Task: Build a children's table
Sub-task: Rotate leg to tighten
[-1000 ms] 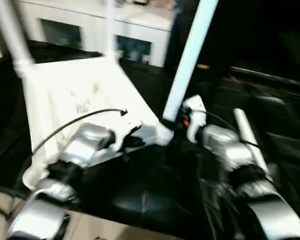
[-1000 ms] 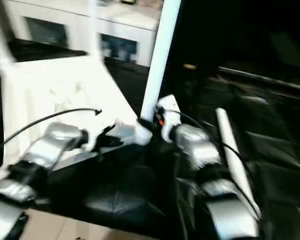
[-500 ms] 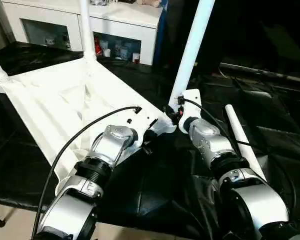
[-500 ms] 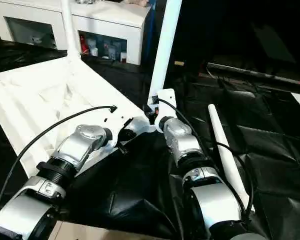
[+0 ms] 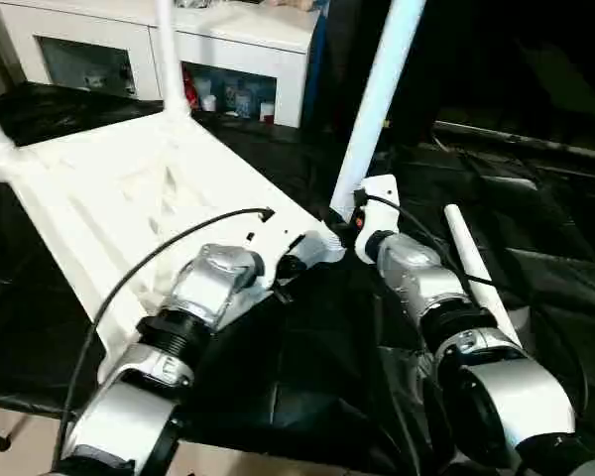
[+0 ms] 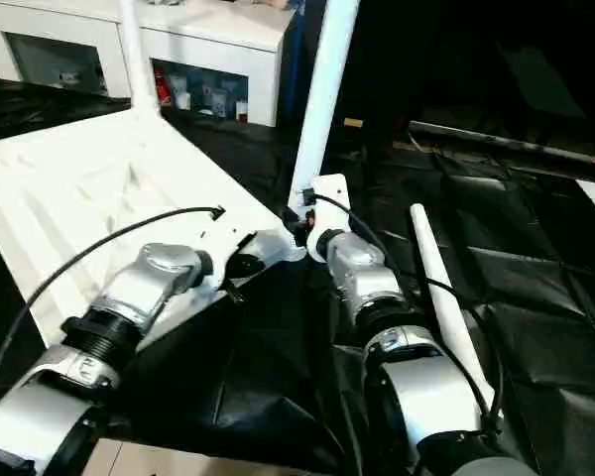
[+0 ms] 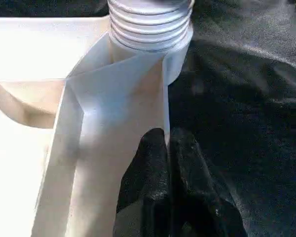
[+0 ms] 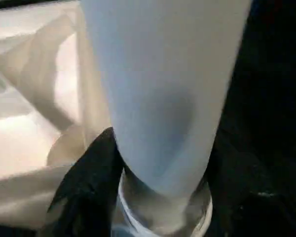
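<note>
The left gripper (image 7: 167,143) has its two black fingers (image 7: 145,163) pinched narrow on the thin rim wall of the upturned table top (image 5: 109,198), just beside the ribbed corner socket (image 7: 150,24). The right gripper (image 8: 153,163) wraps the base of the upright leg (image 5: 377,99), one black finger (image 8: 91,182) lying against the tube where it meets the socket threads; the other finger is hidden, though the leg fills the grasp.

Compared with half a second ago, the grasps look the same and the leg stands at much the same lean in the near corner; only the head view has shifted a little. This suggests the leg is being seated or screwed home while the left arm steadies the top.

Further out, two more legs rise from the far corners (image 5: 169,50), and the fourth leg (image 5: 476,268) lies loose on the black-covered bench (image 5: 307,377), just beside the right forearm. Behind stands a white cabinet (image 5: 238,50) with glass doors.

No readable brand, label or writing appears anywhere.
</note>
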### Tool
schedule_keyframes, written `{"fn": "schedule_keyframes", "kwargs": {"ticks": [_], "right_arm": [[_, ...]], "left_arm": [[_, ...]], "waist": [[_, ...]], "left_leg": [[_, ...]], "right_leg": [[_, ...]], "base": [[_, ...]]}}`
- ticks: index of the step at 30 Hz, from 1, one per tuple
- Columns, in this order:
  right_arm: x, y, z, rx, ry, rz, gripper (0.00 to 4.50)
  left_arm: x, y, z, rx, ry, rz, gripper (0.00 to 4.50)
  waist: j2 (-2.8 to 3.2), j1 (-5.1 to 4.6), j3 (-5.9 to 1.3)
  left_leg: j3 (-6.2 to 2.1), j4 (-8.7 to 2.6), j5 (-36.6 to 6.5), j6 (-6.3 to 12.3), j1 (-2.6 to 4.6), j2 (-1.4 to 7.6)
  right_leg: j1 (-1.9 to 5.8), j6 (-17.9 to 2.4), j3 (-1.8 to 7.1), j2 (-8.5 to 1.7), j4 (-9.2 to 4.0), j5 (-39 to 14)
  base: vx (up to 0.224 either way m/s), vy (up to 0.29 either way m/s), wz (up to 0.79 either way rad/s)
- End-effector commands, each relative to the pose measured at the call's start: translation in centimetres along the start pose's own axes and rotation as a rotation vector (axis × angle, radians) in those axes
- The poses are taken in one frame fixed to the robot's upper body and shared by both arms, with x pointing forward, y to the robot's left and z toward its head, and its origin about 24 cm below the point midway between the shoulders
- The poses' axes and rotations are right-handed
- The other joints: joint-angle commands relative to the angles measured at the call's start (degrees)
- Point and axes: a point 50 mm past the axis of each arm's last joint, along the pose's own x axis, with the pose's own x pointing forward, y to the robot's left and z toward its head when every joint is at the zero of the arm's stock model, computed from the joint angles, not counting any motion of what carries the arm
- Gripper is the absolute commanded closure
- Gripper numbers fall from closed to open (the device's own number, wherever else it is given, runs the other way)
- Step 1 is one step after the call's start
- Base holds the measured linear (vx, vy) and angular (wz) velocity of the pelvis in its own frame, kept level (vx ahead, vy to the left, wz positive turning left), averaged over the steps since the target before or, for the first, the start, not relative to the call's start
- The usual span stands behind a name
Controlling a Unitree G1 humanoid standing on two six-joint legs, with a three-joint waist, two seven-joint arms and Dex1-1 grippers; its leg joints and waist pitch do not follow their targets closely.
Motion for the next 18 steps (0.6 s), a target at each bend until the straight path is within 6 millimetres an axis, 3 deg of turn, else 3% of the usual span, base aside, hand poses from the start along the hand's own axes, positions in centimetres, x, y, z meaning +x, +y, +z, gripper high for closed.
{"fn": "schedule_keyframes", "kwargs": {"ticks": [1,2,6,10,13,14,16,18], "right_arm": [[0.1,1.0,-1.9,0.040,0.095,0.090,1.63],[0.1,1.0,-1.7,0.038,0.087,0.105,1.55],[-0.3,0.8,-0.7,0.010,0.060,0.201,1.23],[-1.1,0.1,0.0,-0.065,0.055,0.311,0.90],[-2.4,-0.8,0.1,-0.181,0.073,0.406,0.60],[-2.9,-1.0,0.0,-0.211,0.083,0.440,0.60],[-3.7,-1.4,0.0,-0.264,0.089,0.478,0.60],[-4.5,-1.5,-0.2,-0.309,0.096,0.527,0.60]], "left_arm": [[0.1,-0.6,2.1,0.053,-0.074,-0.053,4.50],[0.0,-0.6,2.1,0.055,-0.076,-0.057,4.50],[-0.2,-0.6,2.2,0.078,-0.087,-0.087,4.50],[-0.9,-0.4,2.0,0.105,-0.100,-0.136,4.50],[-1.7,-0.2,1.4,0.147,-0.102,-0.202,4.50],[-2.0,-0.1,1.1,0.161,-0.095,-0.225,4.50],[-2.7,-0.4,0.6,0.208,-0.105,-0.319,4.50],[-3.6,-0.7,0.2,0.258,-0.123,-0.413,4.50]], "waist": [[1.00,0.50,-2.86],[0.90,0.82,-2.96],[0.72,1.32,-3.05],[0.92,1.95,-3.26],[0.96,2.37,-3.69],[1.22,2.62,-3.95],[1.11,2.89,-3.93],[1.36,3.12,-3.93]], "left_leg": [[-1.02,-4.37,-22.03,-0.17,0.05,2.13],[-0.71,-4.28,-19.17,0.43,-0.14,2.12],[-0.37,-4.00,-16.66,1.49,-0.35,1.99],[-0.28,-3.93,-13.59,1.84,-0.44,2.02],[-0.20,-3.74,-9.50,2.65,-0.71,2.24],[-0.15,-3.48,-6.97,3.35,-0.71,2.27],[0.01,-3.31,-4.26,4.76,-0.82,2.19],[0.17,-3.27,-4.70,4.96,-0.59,2.29]], "right_leg": [[1.88,-7.64,3.75,-5.23,-4.86,-23.43],[1.98,-8.30,3.93,-5.22,-4.55,-20.88],[2.02,-8.52,3.85,-5.06,-4.55,-20.97],[2.20,-8.47,3.86,-4.99,-4.39,-19.65],[2.62,-10.50,3.86,-4.72,-3.21,-11.44],[2.78,-11.59,3.86,-4.58,-2.66,-6.87],[2.80,-13.55,3.90,-4.44,-1.90,-1.07],[2.70,-14.31,3.98,-4.49,-1.77,-0.12]], "base": [[0.000,0.000,0.00],[0.000,0.000,0.00],[0.000,0.000,0.00],[0.000,0.000,0.00],[0.000,0.000,0.00],[0.000,0.000,0.00],[0.000,0.000,0.00],[0.000,0.000,0.00]]}}
